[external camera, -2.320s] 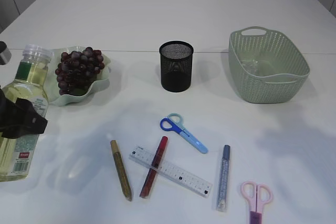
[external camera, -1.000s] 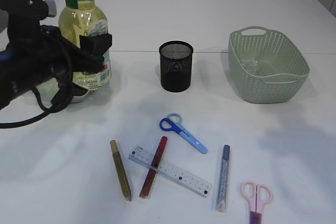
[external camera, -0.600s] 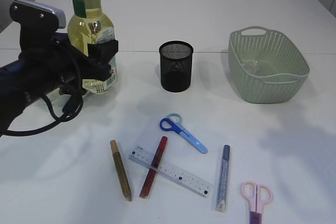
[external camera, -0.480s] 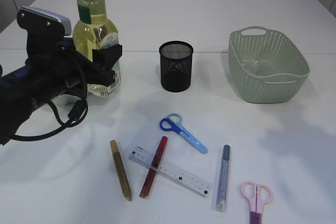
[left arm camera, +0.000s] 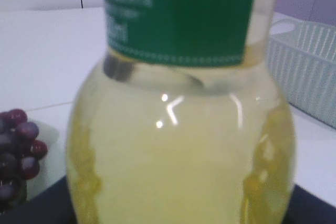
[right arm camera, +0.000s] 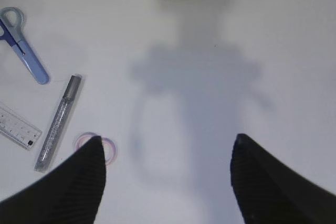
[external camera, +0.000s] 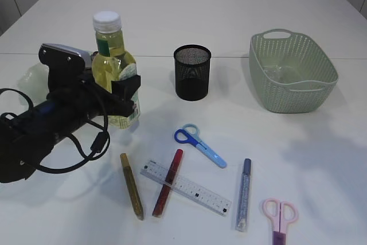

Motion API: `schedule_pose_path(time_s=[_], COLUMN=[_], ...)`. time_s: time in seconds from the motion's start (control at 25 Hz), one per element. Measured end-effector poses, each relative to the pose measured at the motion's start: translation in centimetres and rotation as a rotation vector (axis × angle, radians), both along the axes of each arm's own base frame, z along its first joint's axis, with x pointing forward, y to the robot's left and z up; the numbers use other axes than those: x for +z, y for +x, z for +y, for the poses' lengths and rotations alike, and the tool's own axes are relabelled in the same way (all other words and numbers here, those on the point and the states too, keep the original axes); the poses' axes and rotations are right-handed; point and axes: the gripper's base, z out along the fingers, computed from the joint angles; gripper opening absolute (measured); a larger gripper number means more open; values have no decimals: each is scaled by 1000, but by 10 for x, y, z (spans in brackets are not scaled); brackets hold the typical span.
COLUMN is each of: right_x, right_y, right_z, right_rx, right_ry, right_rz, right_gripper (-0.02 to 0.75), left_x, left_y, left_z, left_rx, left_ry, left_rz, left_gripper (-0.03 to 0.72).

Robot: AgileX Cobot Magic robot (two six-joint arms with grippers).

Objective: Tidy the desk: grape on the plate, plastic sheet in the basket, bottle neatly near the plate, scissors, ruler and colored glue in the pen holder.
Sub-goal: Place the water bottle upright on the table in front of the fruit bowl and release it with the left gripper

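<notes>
Bottle (external camera: 115, 76) of yellow liquid, upright, clamped in the left gripper (external camera: 123, 98), left of the black mesh pen holder (external camera: 192, 72). Grapes (left arm camera: 16, 148) just behind on the plate (external camera: 30, 78). Right gripper (right arm camera: 165, 174) spread apart, empty, above bare table near the silver glue (right arm camera: 58, 123).

jaws spread above table (right arm camera: 294, 51) | blue scissors (right arm camera: 23, 45) | silver glue (right arm camera: 58, 124) | ruler (right arm camera: 16, 125)

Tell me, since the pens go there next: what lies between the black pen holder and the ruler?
The blue scissors lie between the pen holder and the ruler, seen in the exterior view.
</notes>
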Motion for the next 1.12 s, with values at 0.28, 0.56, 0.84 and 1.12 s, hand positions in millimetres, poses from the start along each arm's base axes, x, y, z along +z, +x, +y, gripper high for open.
schedule_pose_path(time_s=[0.28, 0.56, 0.84, 1.12], right_x=[-4, -4, -4, -4], right_y=[4, 4, 4, 5], right_z=[0, 0, 0, 0], right_rx=[0, 0, 0, 0], right_ry=[-1, -1, -2, -1], right_rz=[16, 16, 19, 17], right_gripper=[575, 575, 575, 575], left_x=[-23, -42, -46, -52], left_y=[2, 7, 12, 19], left_z=[4, 14, 12, 8], left_rx=[35, 78, 78, 71], left_ry=[13, 9, -4, -17], left_rz=[66, 122, 99, 69], left_gripper=[453, 453, 452, 452])
